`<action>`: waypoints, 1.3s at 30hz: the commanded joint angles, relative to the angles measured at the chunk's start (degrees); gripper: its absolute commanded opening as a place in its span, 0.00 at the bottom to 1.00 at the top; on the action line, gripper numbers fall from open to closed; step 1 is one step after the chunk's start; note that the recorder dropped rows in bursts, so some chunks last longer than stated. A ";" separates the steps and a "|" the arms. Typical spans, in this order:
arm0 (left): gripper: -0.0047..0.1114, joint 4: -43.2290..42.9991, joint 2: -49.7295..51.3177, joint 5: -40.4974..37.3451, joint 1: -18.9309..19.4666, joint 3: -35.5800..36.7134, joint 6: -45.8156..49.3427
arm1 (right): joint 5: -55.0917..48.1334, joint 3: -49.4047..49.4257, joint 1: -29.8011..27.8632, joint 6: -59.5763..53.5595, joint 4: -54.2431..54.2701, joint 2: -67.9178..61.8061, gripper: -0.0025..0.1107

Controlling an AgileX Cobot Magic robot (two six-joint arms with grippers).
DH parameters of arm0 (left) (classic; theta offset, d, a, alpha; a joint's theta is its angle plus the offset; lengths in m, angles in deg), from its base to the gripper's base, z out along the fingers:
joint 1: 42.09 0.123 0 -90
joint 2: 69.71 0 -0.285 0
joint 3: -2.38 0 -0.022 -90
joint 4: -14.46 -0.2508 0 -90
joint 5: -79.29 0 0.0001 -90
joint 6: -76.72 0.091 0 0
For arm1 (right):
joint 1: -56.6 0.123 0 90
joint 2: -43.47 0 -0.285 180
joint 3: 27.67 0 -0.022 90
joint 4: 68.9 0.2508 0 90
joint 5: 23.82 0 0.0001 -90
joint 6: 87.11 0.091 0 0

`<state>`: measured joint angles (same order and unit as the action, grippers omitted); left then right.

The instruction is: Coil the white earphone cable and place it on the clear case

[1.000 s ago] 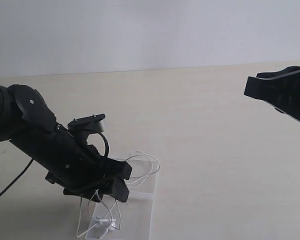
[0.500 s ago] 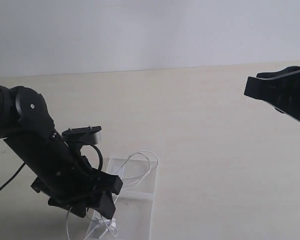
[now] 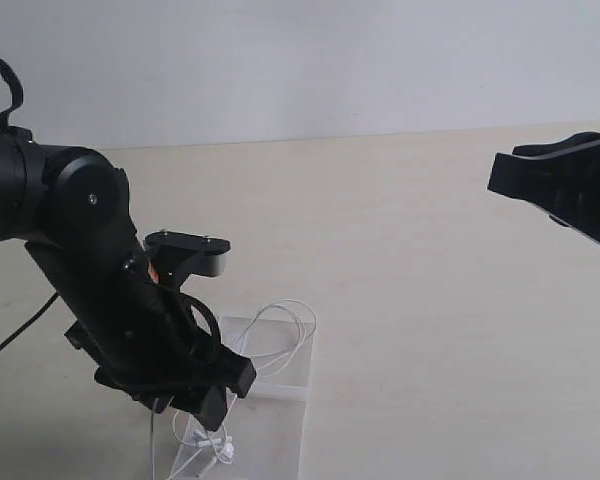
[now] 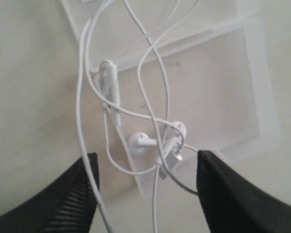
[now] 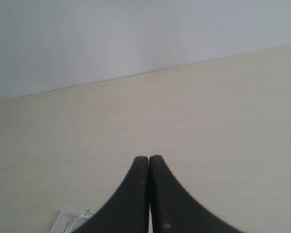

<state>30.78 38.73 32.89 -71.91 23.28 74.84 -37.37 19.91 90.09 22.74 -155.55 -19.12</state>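
**Two Robot Grippers, One Loose Tangle of White Wire**

Two black grippers frame a pale beige table [image 3: 410, 260] set against a plain white wall [image 3: 330, 60]. On the near left of the exterior view, the left gripper [image 3: 220, 393] points down over a flat, transparent plastic clear case [image 3: 280, 375] lying opened out on the tabletop. Its jaws stand apart and hold nothing. The wrist view shows the two ribbed black fingers [image 4: 63, 204] on either side of the wire, with a strand running close beside one of them; whether the two touch cannot be told.

The thin white earphone cable [image 4: 84, 73] sprawls across the case in loose, crossing loops rather than a neat coil. Both small white earbuds [image 4: 140, 143] rest side by side on one half of the case, close to its rim. The slim white inline piece [image 4: 111, 92] lies near the line where the two halves meet. Several loops spill past the edge of the case onto the bare table, and one arc curls over the far half of the case in the exterior view.

At the far right, well apart from the case, the right gripper [image 5: 149, 160] hangs above the table with its jaws pressed together on nothing.

A scrap of white [image 4: 88, 1] on the case's other half is cut off by the frame edge, and no lettering on it can be read.
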 commanded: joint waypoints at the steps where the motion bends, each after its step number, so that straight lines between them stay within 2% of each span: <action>1: 0.54 -1.57 -0.57 -0.47 -0.67 -1.54 -3.04 | 0.21 0.19 -0.15 -0.32 -0.36 0.18 0.02; 12: 0.54 -2.77 1.41 -0.55 -5.03 -4.51 -3.53 | 0.57 0.19 -0.15 -0.32 -0.25 0.18 0.02; 18: 0.54 -12.19 1.68 -4.59 -5.04 -5.09 -8.72 | 2.47 0.19 -0.15 -0.21 -0.14 0.18 0.02; 23: 0.54 -12.65 1.93 -5.79 -5.68 -7.97 -9.36 | 2.47 0.19 -0.15 -0.21 -0.14 0.18 0.02; 27: 0.54 -12.77 1.98 -5.23 -8.10 -12.05 -8.35 | 2.46 0.19 -0.15 -0.21 -0.41 0.18 0.02; 36: 0.54 -13.01 1.75 -12.27 -8.41 -16.02 -6.75 | 2.46 0.19 -0.15 -0.21 -0.41 0.18 0.02; 39: 0.53 -16.32 0.11 -14.63 -8.41 -18.63 -7.13 | 2.46 0.19 -0.15 -0.32 -0.42 0.18 0.02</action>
<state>17.11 40.80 19.68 -80.01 6.12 68.14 -34.88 19.91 90.09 22.74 -155.55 -19.12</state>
